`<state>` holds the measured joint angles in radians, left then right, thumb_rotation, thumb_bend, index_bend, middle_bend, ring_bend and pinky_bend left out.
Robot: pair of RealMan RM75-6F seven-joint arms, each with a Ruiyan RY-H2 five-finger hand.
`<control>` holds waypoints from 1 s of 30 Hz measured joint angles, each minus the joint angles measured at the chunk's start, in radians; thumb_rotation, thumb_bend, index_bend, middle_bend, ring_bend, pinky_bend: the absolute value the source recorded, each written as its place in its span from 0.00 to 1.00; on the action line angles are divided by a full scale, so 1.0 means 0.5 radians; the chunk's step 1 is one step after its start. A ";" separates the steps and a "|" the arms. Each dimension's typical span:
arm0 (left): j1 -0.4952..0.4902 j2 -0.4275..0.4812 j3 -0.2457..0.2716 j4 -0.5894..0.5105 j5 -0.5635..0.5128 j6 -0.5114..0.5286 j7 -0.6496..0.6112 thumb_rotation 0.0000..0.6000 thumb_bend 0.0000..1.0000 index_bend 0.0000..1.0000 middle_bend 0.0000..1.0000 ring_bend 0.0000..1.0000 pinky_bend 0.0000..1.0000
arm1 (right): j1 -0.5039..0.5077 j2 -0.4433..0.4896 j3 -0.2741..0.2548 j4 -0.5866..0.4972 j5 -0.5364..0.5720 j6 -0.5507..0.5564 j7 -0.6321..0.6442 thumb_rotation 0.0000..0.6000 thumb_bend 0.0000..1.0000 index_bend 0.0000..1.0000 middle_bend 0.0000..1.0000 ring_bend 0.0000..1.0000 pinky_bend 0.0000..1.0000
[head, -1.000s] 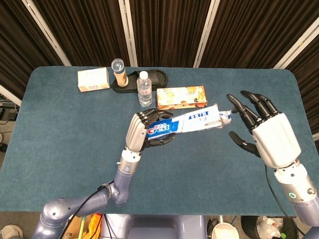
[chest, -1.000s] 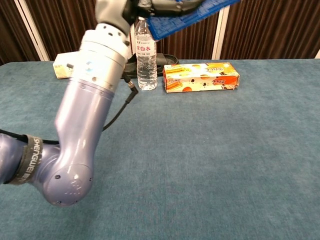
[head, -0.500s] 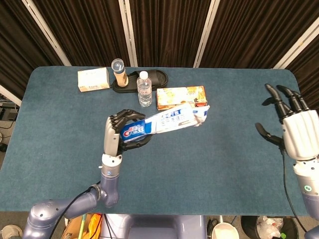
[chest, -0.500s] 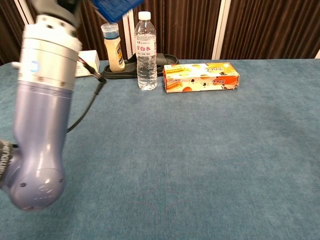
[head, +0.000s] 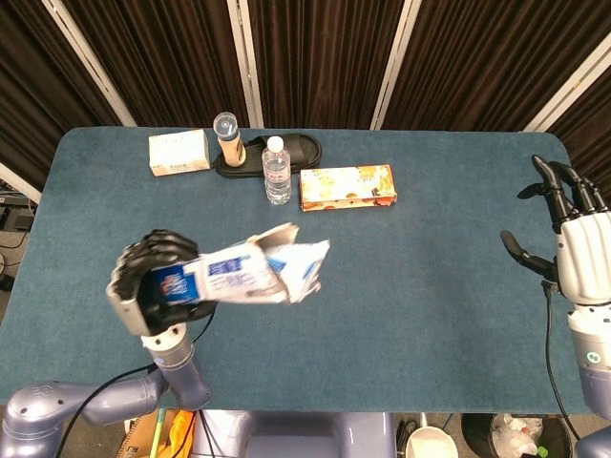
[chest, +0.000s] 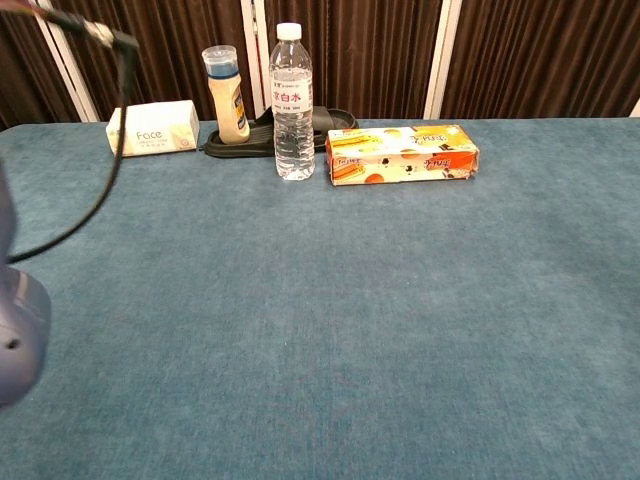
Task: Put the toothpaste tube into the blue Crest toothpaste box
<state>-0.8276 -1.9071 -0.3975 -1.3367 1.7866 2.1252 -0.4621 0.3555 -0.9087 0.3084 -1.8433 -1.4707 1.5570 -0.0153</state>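
Cloth-covered table fills most of what we see, and we take the water bottle near its far edge as our landmark. Just right of the bottle lies an orange carton; just left and behind it a dark tray holds a tan bottle, and further left sits a white tissue box.

Well toward us from the bottle and to its left, our left hand is raised above the table with its fingers wrapped around the blue Crest toothpaste box. The box points right, its far end open with torn-looking flaps splayed. We cannot see a separate toothpaste tube anywhere; we judge it may already sit inside the box, though the pictures do not settle that.

Far right of the bottle, over the table's right side, our right hand holds nothing, fingers spread wide.

The box looks like thin card: light, easily crushed, a little slick on its printed faces. We judge it best held around the closed end on its broad faces, as now, with gentle pressure, keeping the open mouth free. A tube would be soft-bodied, best taken near its stiff cap end.
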 measured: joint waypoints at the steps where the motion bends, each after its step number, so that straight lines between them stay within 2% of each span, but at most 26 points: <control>1: 0.008 0.021 -0.003 -0.047 0.026 0.015 0.027 1.00 0.40 0.30 0.45 0.42 0.54 | -0.001 -0.008 -0.006 -0.002 -0.008 0.001 -0.008 1.00 0.24 0.02 0.43 0.17 0.24; 4: 0.043 0.087 0.007 -0.171 0.079 0.027 0.117 1.00 0.40 0.29 0.44 0.41 0.52 | -0.001 -0.028 -0.012 -0.009 -0.023 0.006 -0.026 1.00 0.25 0.02 0.43 0.17 0.24; 7: 0.081 0.123 0.039 -0.200 0.076 -0.010 0.156 1.00 0.41 0.29 0.45 0.42 0.53 | -0.001 -0.037 -0.010 -0.022 -0.027 0.008 -0.038 1.00 0.25 0.02 0.43 0.17 0.24; 11: 0.107 0.118 0.064 -0.170 0.027 -0.055 0.143 1.00 0.57 0.37 0.56 0.55 0.65 | -0.002 -0.042 -0.009 -0.027 -0.031 0.008 -0.047 1.00 0.25 0.02 0.43 0.17 0.24; 15: 0.120 0.094 0.065 -0.132 -0.020 -0.077 0.113 1.00 0.59 0.39 0.58 0.57 0.68 | -0.005 -0.045 -0.008 -0.026 -0.034 0.009 -0.042 1.00 0.25 0.02 0.43 0.17 0.24; 24: 0.175 0.068 0.115 0.068 -0.134 -0.179 0.059 1.00 0.58 0.38 0.58 0.57 0.67 | -0.027 -0.056 -0.017 -0.002 -0.027 0.012 -0.010 1.00 0.25 0.02 0.43 0.17 0.24; 30: 0.278 0.060 0.259 0.318 -0.265 -0.354 0.014 1.00 0.57 0.39 0.58 0.57 0.66 | -0.032 -0.054 -0.004 -0.018 -0.046 0.034 0.008 1.00 0.25 0.02 0.43 0.17 0.24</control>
<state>-0.6888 -1.8773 -0.2681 -1.1777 1.6540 1.9483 -0.4549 0.3397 -0.9358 0.3064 -1.8525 -1.4937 1.5740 -0.0114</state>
